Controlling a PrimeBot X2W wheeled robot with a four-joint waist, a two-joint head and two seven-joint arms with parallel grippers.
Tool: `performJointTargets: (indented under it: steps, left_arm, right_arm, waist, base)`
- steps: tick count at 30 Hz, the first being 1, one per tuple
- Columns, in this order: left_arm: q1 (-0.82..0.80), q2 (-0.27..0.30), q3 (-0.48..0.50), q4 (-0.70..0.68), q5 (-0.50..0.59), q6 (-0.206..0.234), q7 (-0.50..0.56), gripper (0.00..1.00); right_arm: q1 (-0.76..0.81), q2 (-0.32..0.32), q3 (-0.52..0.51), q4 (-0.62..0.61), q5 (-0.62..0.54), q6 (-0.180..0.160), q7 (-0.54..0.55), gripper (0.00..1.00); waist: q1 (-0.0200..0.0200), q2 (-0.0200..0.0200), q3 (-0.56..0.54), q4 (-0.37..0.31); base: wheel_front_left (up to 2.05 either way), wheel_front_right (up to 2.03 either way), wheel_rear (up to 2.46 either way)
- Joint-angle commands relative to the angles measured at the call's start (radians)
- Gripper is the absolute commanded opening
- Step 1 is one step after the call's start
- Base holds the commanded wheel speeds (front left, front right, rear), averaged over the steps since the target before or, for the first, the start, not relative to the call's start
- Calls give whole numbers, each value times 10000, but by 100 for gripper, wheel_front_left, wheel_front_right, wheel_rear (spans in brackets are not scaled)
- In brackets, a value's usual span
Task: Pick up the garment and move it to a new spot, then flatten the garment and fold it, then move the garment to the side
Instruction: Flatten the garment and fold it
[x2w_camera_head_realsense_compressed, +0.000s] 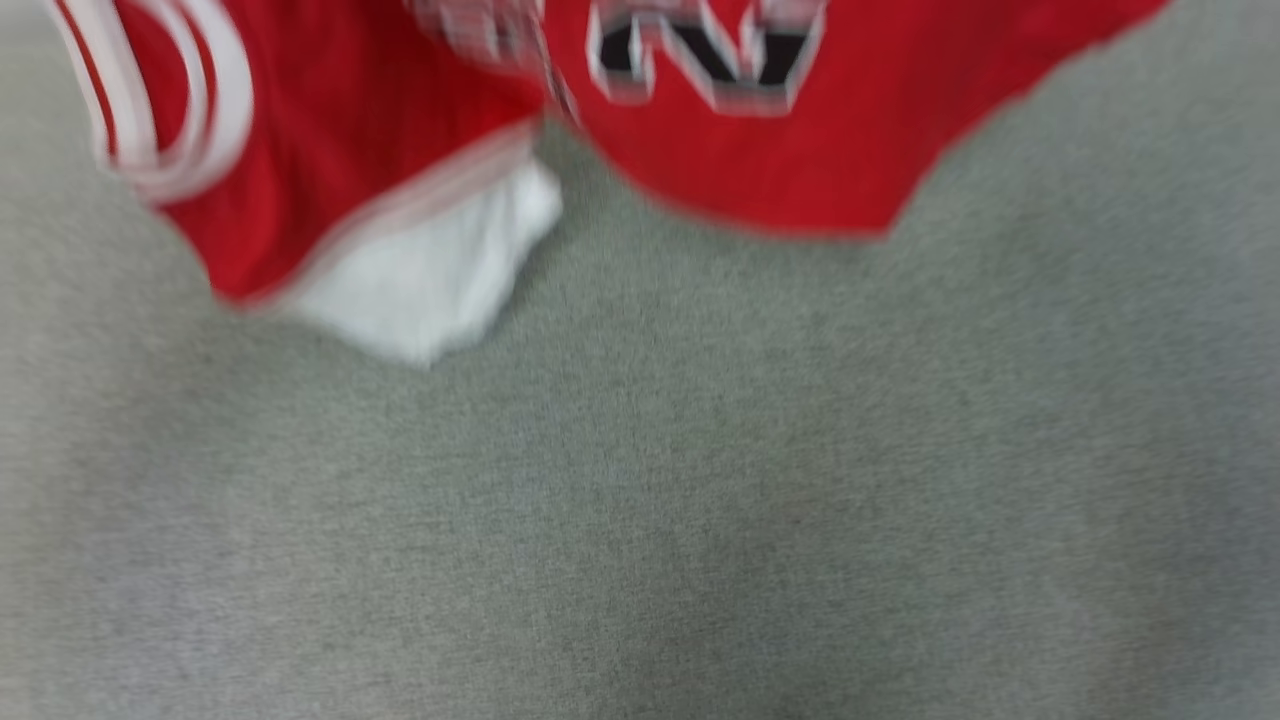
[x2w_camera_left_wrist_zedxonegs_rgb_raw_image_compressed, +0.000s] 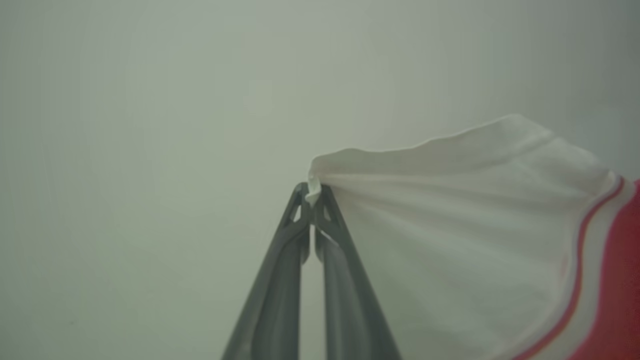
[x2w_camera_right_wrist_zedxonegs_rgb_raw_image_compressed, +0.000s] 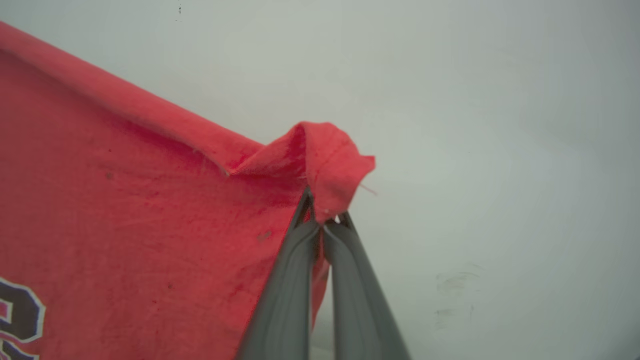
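While the head view is being blurred, the garment (x2w_camera_head_realsense_compressed: 800, 160) is being shown across that view from ten to two o'clock, with a grey surface (x2w_camera_head_realsense_compressed: 640, 520) being seen toward six o'clock. Its chest graphic (x2w_camera_head_realsense_compressed: 705, 55) is being shown at twelve o'clock. A white sleeve (x2w_camera_head_realsense_compressed: 430, 280) is being shown toward nine o'clock. The sleeve's edge is being pinched between the pressed-together fingers of the left gripper (x2w_camera_left_wrist_zedxonegs_rgb_raw_image_compressed: 313, 192), with the cloth being drawn toward four o'clock. A folded red corner is being clamped by the right gripper (x2w_camera_right_wrist_zedxonegs_rgb_raw_image_compressed: 322, 217), with the cloth being spread toward nine o'clock.
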Motion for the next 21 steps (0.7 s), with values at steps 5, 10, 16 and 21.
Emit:
performJointTargets:
  steps: [5,10,16,21]
  left_arm:
    - [-2904,-764,-613,2253,597,-613,-401,0]
    - [-5008,-1512,-1126,4445,1208,-898,-1249,0]
    - [-6386,-2320,-1638,6543,1705,-1033,-2567,0]
    - [-5826,-2913,-2040,7560,1719,-1136,-3123,0]
  right_arm:
    - [-2187,107,210,1537,-759,-7,-749,0]
    - [-3660,151,519,3157,-1545,-8,-1713,0]
    - [-4633,782,193,5142,-2450,-10,-3127,0]
    - [-4525,1233,48,6387,-2927,-10,-4016,0]
  waist:
    - [-2,0,1862,231]
    - [-2,0,2582,440]
    - [-2,0,3036,674]
    - [-2,0,3132,899]
  base:
    - [0,0,0]
    - [0,0,0]
    - [0,0,0]
    - [0,0,0]
